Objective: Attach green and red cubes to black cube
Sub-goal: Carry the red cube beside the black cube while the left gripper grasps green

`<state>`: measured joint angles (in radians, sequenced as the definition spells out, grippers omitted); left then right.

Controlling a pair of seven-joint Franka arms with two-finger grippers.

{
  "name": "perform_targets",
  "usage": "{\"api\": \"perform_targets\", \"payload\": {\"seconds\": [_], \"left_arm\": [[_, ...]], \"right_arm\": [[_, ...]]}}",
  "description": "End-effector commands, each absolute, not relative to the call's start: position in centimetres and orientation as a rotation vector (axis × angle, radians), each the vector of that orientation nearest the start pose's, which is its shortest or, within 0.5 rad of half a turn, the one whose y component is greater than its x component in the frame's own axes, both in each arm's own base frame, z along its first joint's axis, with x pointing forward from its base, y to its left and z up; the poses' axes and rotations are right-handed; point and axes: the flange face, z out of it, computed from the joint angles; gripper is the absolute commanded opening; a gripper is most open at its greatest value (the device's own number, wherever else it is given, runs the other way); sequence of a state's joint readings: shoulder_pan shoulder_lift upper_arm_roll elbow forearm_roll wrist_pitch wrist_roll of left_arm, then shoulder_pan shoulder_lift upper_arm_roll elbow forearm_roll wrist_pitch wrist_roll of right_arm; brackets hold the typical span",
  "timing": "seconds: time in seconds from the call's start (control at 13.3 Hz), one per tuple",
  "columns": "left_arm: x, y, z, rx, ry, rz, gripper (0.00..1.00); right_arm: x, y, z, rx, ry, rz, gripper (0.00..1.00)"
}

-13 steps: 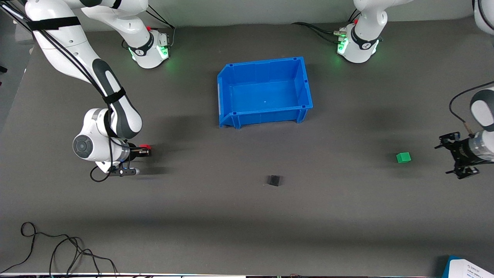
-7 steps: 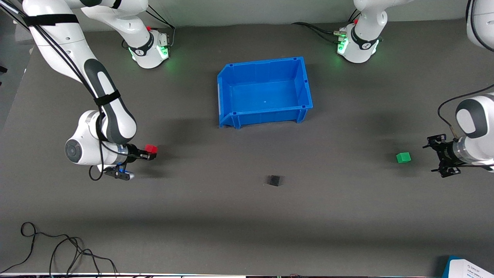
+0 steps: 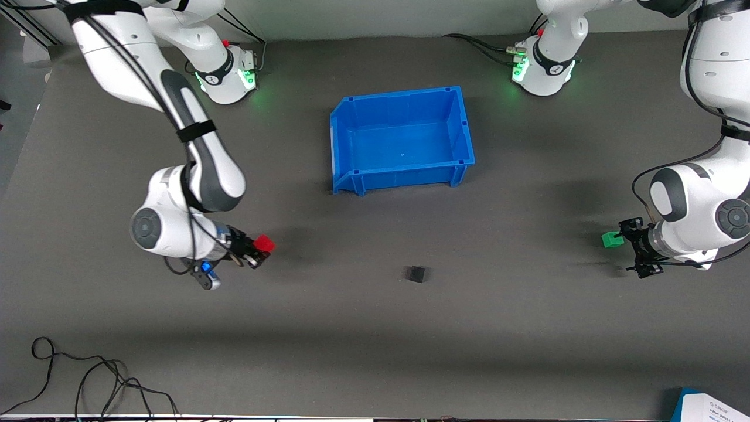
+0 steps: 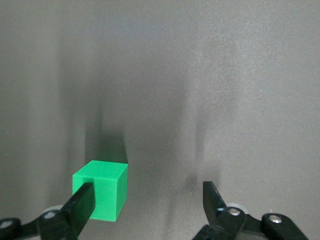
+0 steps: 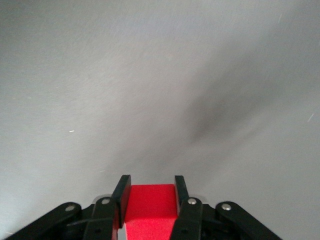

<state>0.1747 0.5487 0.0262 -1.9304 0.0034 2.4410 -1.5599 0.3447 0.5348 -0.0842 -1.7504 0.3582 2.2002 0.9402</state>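
My right gripper [image 3: 258, 249] is shut on the red cube [image 3: 265, 242] and holds it above the mat toward the right arm's end of the table; in the right wrist view the red cube [image 5: 150, 202] sits between the two black fingers. The black cube [image 3: 416, 274] lies on the grey mat, nearer to the front camera than the blue bin. The green cube [image 3: 610, 239] lies on the mat toward the left arm's end. My left gripper [image 3: 633, 249] is open right beside it; in the left wrist view one finger [image 4: 80, 207] overlaps the green cube [image 4: 102, 187].
An empty blue bin [image 3: 345, 132] stands mid-table between the two arm bases. A black cable [image 3: 88, 381] lies at the front edge toward the right arm's end. A white and blue sheet [image 3: 712, 407] sits at the front corner toward the left arm's end.
My right gripper has carried the red cube toward the black cube. My left gripper has moved in from the table's end to beside the green cube.
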Motion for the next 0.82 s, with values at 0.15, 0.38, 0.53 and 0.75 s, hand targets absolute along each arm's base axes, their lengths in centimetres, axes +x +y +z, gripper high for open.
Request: {"api": "perform_targets", "payload": {"seconds": [0.15, 0.38, 0.53, 0.75], "left_arm": [[59.4, 12.0, 19.9, 2.033, 2.452, -0.018, 0.93], [59.5, 12.2, 22.0, 2.050, 2.466, -0.057, 0.92], [60.1, 12.5, 24.0, 2.069, 2.481, -0.085, 0.92], [59.8, 12.3, 23.2, 2.106, 2.488, -0.118, 0.92]], "right_arm": [[67.6, 29.6, 23.2, -2.352, 1.851, 0.285, 0.12], [67.7, 34.6, 20.2, -2.255, 1.983, 0.286, 0.12], [68.4, 37.5, 20.2, -2.130, 2.061, 0.277, 0.12], [68.5, 42.3, 19.3, -1.934, 2.109, 0.323, 0.12]]}}
